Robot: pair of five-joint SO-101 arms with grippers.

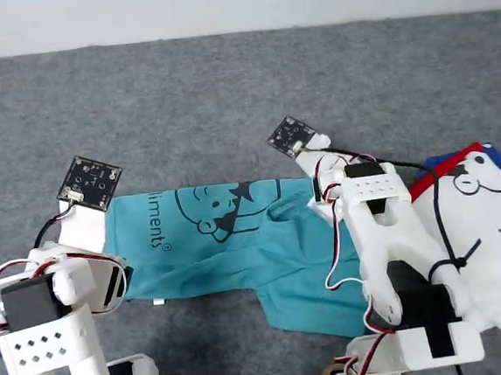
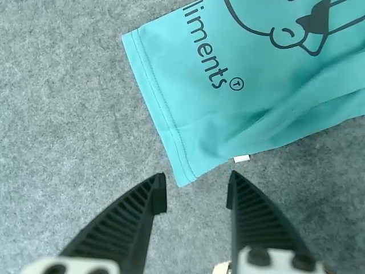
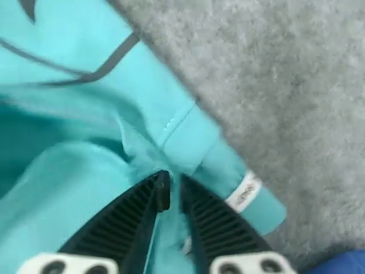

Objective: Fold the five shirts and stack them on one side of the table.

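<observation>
A teal shirt point(image 1: 229, 242) lies spread flat across the middle of the grey bench point(image 1: 224, 84) between the 2 arms, printed side up, with a dark line drawing and lettering on it. Its long body runs sideways, and a loose flap of cloth trails toward the near edge on the right arm's side. The left end effector point(image 2: 197, 180) hangs over bare bench just short of the shirt's hemmed corner. Its 2 dark ribbed fingers point(image 2: 140, 208) are spread apart with nothing between them. A small white tag point(image 2: 242, 158) sticks out from the shirt's edge just beside that corner. The right end effector point(image 3: 173, 182) sits down on the opposite end of the teal shirt, its fingers pressed almost together and pinching a fold of teal cloth near a stitched sleeve cuff point(image 3: 188, 128). That cuff carries another small white label point(image 3: 245, 194). Past the right arm, a folded white shirt point(image 1: 493, 245) with a bear drawing lies on top of red and blue shirts at the bench's right side, partly under that arm.
</observation>
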